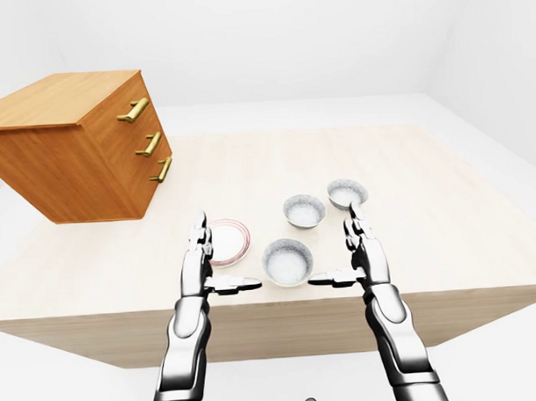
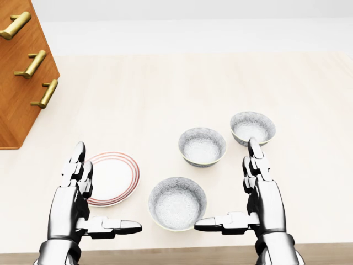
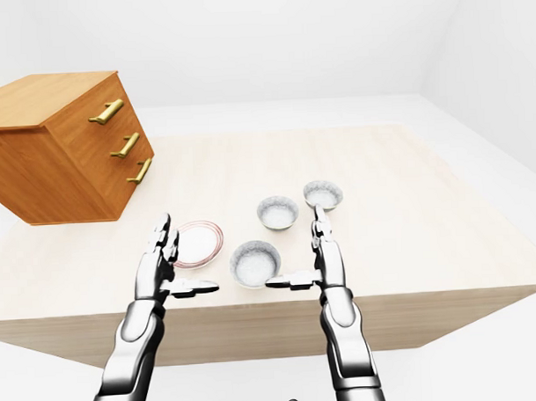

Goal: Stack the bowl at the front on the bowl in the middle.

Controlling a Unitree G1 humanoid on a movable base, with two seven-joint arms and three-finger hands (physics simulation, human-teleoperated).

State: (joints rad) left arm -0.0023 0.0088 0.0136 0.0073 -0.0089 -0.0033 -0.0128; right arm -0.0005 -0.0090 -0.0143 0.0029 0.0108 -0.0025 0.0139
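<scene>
Three grey speckled bowls stand in a diagonal row on the pale wooden table (image 2: pixel 165 94). The nearest bowl (image 2: pixel 177 203) is lowest in the head view, the middle bowl (image 2: pixel 202 146) lies up and to its right, and the farthest bowl (image 2: pixel 252 127) is further right. My left hand (image 2: pixel 96 193) is open to the left of the nearest bowl, thumb pointing toward it. On the bowl's right, my right hand (image 2: pixel 234 187) is open too, its thumb near the rim. Neither hand touches the bowl.
A white plate with red rings (image 2: pixel 112 178) lies left of the nearest bowl, partly behind my left hand. A wooden drawer chest with brass handles (image 1: pixel 81 145) stands at the table's upper left. The table's near edge (image 1: pixel 272 310) runs just below the hands.
</scene>
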